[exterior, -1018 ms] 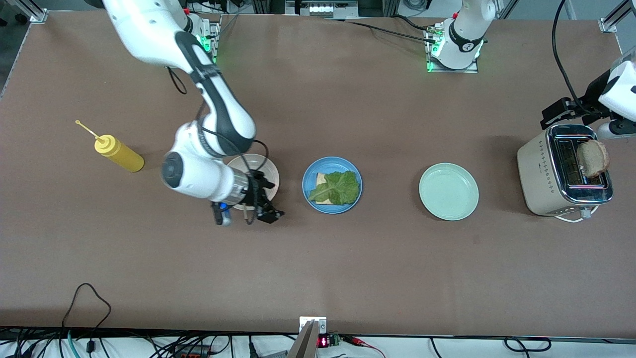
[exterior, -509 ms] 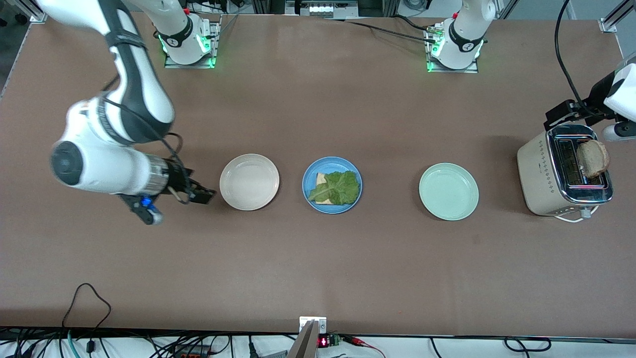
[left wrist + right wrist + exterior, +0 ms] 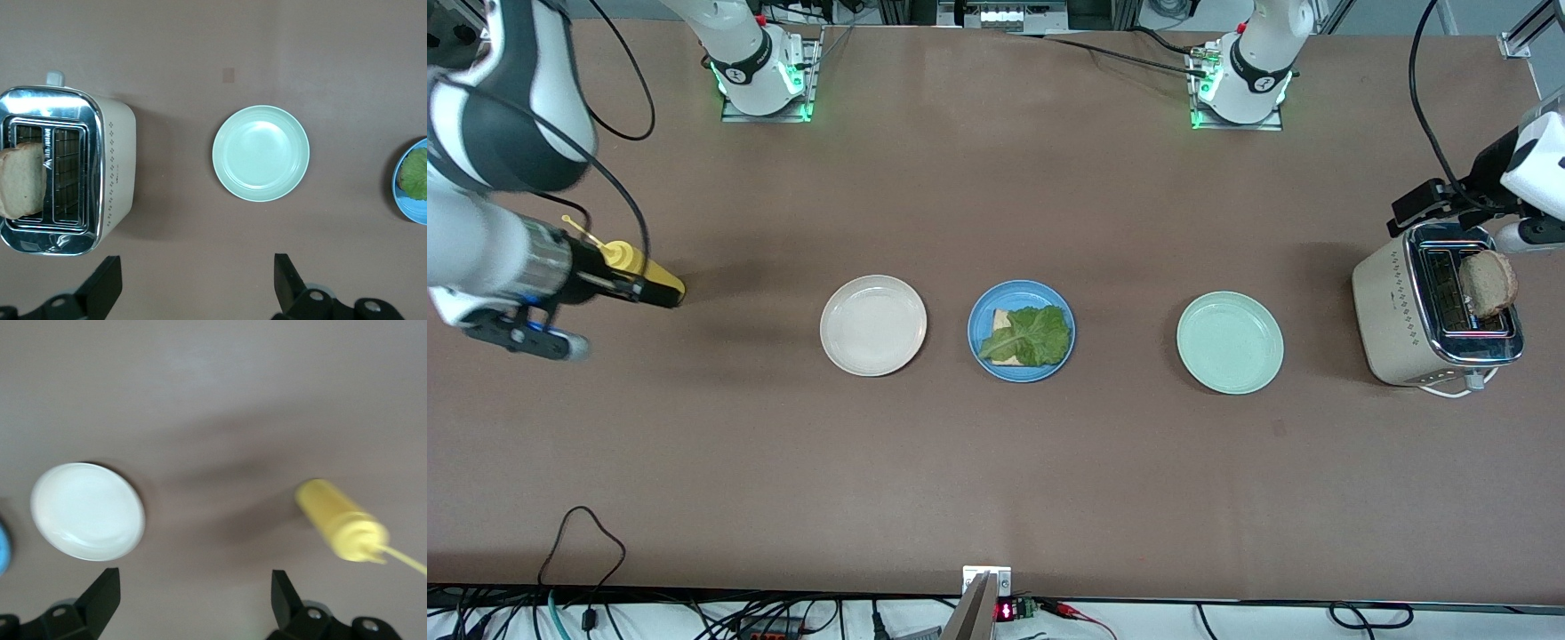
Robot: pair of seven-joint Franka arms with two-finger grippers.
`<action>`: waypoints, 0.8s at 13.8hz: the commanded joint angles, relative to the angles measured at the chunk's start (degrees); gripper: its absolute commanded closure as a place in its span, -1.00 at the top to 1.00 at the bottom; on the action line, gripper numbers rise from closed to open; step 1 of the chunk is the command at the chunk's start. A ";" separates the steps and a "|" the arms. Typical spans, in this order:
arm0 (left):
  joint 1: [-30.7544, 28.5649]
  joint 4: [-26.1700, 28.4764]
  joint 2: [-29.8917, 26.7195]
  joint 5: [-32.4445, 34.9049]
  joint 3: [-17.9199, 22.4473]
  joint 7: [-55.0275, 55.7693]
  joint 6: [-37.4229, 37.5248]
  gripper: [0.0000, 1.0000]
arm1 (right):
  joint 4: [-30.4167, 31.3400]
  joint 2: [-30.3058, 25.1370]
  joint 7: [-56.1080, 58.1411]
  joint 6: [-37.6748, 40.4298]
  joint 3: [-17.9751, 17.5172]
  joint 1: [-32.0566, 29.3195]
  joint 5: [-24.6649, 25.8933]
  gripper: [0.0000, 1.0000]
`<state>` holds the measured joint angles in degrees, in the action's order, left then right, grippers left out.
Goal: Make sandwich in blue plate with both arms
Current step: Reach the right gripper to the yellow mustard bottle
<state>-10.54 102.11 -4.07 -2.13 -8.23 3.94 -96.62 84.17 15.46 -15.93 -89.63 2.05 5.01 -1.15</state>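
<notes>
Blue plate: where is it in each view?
Front view: blue plate mid-table, between the cream plate and mint plate.
Left wrist view: sliver at the edge, beside the mint plate.
Right wrist view: thin sliver at the edge, beside the cream plate.
Shared landmark: none spans all three views.

table [image 3: 996,462]: matt brown surface, smooth, with a faint cloth-like grain
blue plate [image 3: 978,354]: smooth plastic-looking rim with a soft sheen
lettuce leaf [image 3: 1032,334]: ruffled, veined green surface, slightly glossy, lying on a pale bread slice [image 3: 1001,318] with a dull, porous face
cream-white plate [image 3: 873,325]: smooth, low gloss
mint-green plate [image 3: 261,153]: smooth, satin finish with a pale highlight at its middle
toaster [image 3: 67,170]: mirror-polished metal top with wire grids in the slots, matt cream body with a small dotted pattern
bread in toaster [image 3: 21,179]: rough, matt crumb, tan crust
mustard bottle [image 3: 340,523]: smooth yellow plastic
arms [image 3: 507,98]: glossy white shells, black joint rings
</notes>
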 commanded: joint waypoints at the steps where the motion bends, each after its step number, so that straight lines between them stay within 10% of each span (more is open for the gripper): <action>1: -0.27 -0.33 0.37 -1.12 -0.56 -1.12 -0.40 1.00 | 1.61 -3.94 6.41 2.26 -1.35 -3.50 2.29 1.00; 11: 0.70 -3.23 2.05 -1.38 -1.62 -0.60 -0.41 1.00 | 9.52 -9.84 18.57 4.81 -1.17 -10.19 2.20 1.00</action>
<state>-9.71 100.52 -3.01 -2.31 -9.85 3.92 -97.83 91.31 7.79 1.54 -85.33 1.87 -4.18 0.34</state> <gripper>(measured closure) 0.000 0.000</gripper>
